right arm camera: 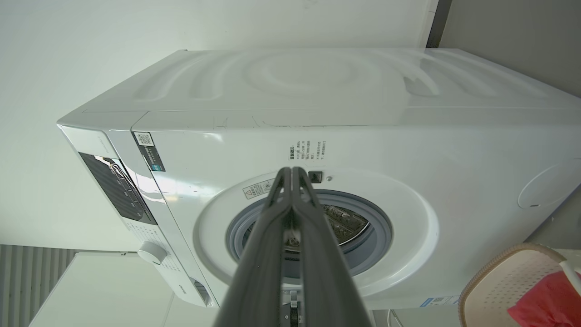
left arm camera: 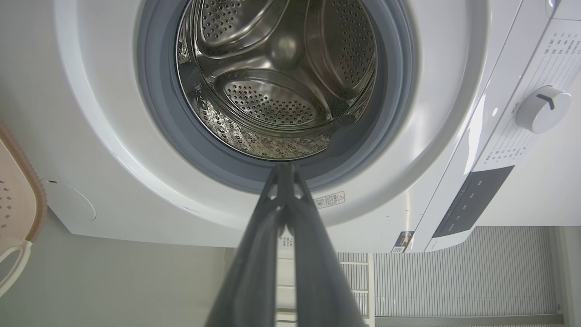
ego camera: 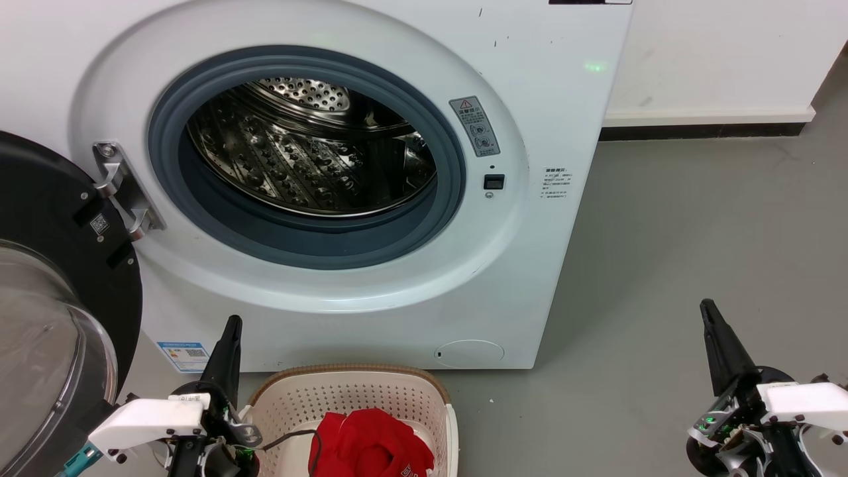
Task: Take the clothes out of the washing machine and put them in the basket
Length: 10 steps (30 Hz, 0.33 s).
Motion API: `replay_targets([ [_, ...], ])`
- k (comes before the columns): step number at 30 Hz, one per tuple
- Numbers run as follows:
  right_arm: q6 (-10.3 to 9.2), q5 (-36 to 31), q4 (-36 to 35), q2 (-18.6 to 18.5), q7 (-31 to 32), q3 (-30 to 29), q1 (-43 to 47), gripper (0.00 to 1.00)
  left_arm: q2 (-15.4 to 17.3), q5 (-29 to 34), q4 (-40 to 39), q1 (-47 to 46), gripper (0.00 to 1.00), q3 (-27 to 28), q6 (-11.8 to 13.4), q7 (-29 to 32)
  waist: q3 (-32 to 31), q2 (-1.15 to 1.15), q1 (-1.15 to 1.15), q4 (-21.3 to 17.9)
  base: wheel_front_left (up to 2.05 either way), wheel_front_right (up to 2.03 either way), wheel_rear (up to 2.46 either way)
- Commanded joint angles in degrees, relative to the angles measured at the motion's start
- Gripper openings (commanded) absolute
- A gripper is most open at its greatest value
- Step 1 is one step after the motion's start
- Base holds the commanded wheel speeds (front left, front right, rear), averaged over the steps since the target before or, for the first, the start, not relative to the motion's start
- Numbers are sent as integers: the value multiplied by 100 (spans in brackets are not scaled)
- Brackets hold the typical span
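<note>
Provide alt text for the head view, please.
A red jersey lies in the basket before the washing machine, whose door stands open on an empty-looking drum. The left gripper and right gripper sit shut near the bottom corners.

**Clearances and obstructions, washer front**

- **Porthole:** the ring of the grey gasket [ego camera: 298, 248] leaves a wide round way into the steel drum [ego camera: 298, 165]. The drum's ribbed, perforated walls bound any reach inside.
- **Left flank:** the black-rimmed glass door [ego camera: 40, 199] hangs open on its metal hinge [ego camera: 122, 189] and walls off that side.
- **Below the porthole:** the basket [ego camera: 344, 368] stands near the foot of the washing machine [ego camera: 563, 99], mouth upward. Its far half is open and its near half is taken by the red jersey [ego camera: 371, 447].
- **Gap between door and basket:** occupied by the left gripper [ego camera: 232, 324], fingers pressed together.
- **Right flank:** bare grey floor [ego camera: 662, 265], open back to the skirting [ego camera: 702, 119].
</note>
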Motion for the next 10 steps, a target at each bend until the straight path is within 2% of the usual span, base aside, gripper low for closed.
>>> replay_targets([
  [1,-2,-15,10,16,31,-11,-78,0,11,2,0,-43,0,15,-22,15,0,0,0,0,0,0,0],
  [10,-2,-31,11,27,39,-28,-79,0,11,2,0,-43,0,14,-22,15,0,0,0,0,0,0,0],
])
